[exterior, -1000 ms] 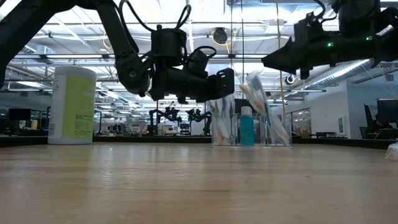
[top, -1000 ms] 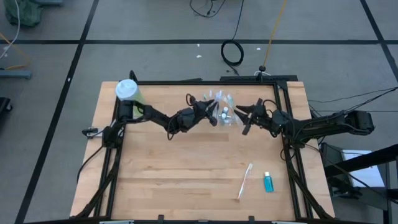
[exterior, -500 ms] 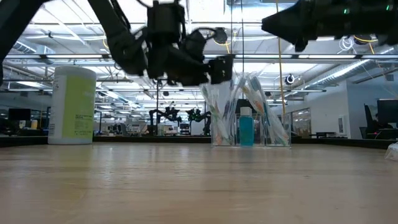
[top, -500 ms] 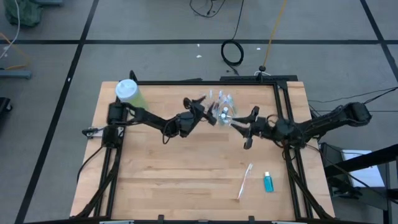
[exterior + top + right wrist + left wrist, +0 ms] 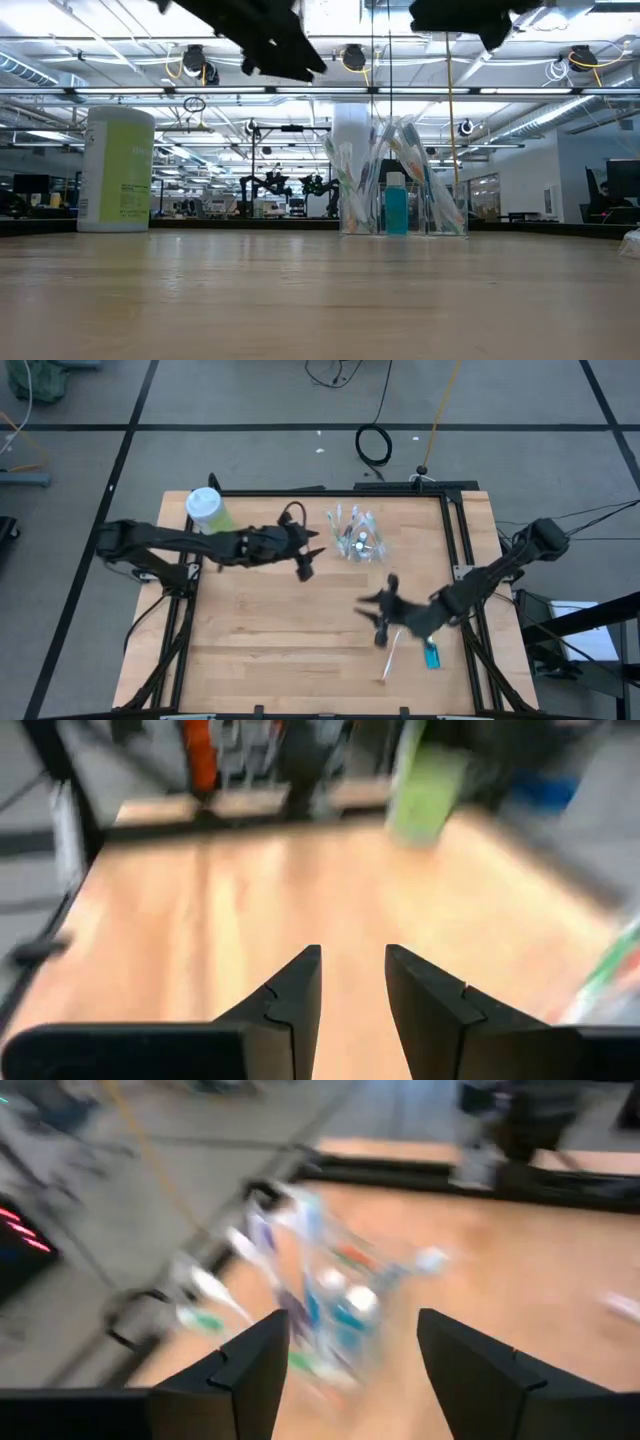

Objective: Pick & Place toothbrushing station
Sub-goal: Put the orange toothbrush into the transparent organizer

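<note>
The clear plastic cup (image 5: 355, 542) stands on its base at the table's far middle, with several toothbrushes and teal tubes upright in it; the low view shows the cup (image 5: 400, 195) too. A loose white toothbrush (image 5: 393, 652) and a teal tube (image 5: 432, 654) lie flat near the front right. My left gripper (image 5: 310, 555) is open and hangs in the air left of the cup, which shows blurred past its fingers (image 5: 330, 1305). My right gripper (image 5: 372, 622) is open with nothing between its fingers (image 5: 300, 985). It is moving just left of the loose toothbrush.
A tall green bottle with a white cap (image 5: 205, 508) stands at the far left corner and shows at left in the low view (image 5: 118, 170). Black frame rails (image 5: 455, 550) run along the table's sides. Bare wood (image 5: 280, 640) spans the near left.
My left gripper has drawn back from the cup toward the table's left and risen. My right gripper has left the cup's right side, swung toward the near edge and is still moving beside the loose toothbrush. The cup and its contents have stayed in place.
</note>
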Robot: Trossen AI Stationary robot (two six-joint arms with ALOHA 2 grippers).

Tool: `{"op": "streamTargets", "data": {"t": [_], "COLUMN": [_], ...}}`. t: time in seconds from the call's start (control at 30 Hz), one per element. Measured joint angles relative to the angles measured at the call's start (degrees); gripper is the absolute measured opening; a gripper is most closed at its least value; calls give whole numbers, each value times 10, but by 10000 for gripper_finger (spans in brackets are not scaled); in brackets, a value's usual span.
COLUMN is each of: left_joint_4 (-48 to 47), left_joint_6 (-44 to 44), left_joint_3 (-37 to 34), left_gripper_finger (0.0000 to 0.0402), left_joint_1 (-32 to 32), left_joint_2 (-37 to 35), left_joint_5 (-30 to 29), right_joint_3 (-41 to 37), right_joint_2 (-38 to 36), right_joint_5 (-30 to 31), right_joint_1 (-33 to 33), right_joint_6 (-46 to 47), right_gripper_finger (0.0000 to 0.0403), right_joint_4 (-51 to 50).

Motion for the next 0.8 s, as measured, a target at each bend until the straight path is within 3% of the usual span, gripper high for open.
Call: {"op": "streamTargets", "data": {"t": [0.13,0.23,0.53,0.67,0.8], "left_joint_4": [-94,-111,-113,-108,-90], "left_joint_6": [-47,-49,-35,-35,-35], "left_joint_3": [0,0,0,0,0], "left_gripper_finger": [211,202,200,204,200], "left_joint_1": [2,2,1,1,1], "left_joint_2": [-65,-85,-69,-54,-36], "left_joint_5": [38,39,40,41,42], "right_joint_3": [78,116,119,119,119], "right_joint_2": [85,132,171,165,174], "right_joint_5": [-68,-133,-288,-294,-283], "right_joint_1": [37,54,87,111,131], "right_joint_6": [193,328,714,808,897], "right_gripper_finger": [101,95,91,91,91], "right_joint_4": [-137,-214,-453,-528,-530]}}
